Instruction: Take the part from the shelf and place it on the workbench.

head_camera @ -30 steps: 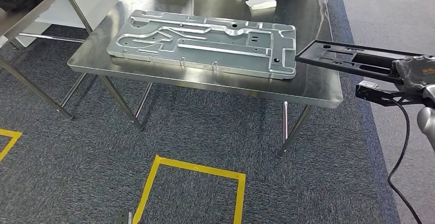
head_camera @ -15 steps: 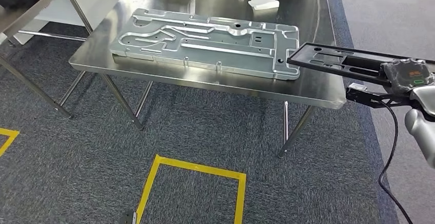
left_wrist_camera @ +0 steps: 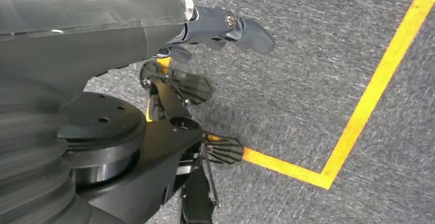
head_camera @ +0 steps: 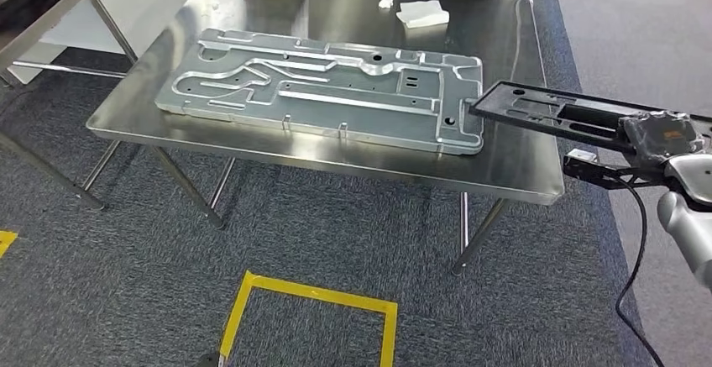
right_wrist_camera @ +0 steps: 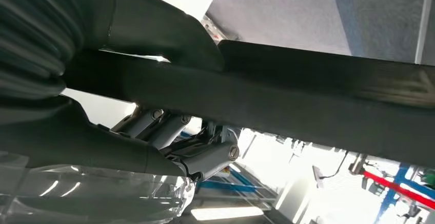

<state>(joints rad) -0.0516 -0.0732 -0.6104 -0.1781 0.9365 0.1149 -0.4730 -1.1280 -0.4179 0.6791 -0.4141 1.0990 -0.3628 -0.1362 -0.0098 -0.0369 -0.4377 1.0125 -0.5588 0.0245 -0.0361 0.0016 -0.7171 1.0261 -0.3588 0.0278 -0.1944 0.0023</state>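
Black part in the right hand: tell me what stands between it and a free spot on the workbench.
The black part, held by the right hand, hangs over the workbench's right edge. The big metal plate covers part of the top, its end just under the part's tip. Bare steel shows along the right edge.

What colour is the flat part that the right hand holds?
Black. The flat plastic part in the right hand shows best in the head view.

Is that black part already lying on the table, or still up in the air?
In the air: the right hand holds the black part above the table edge.
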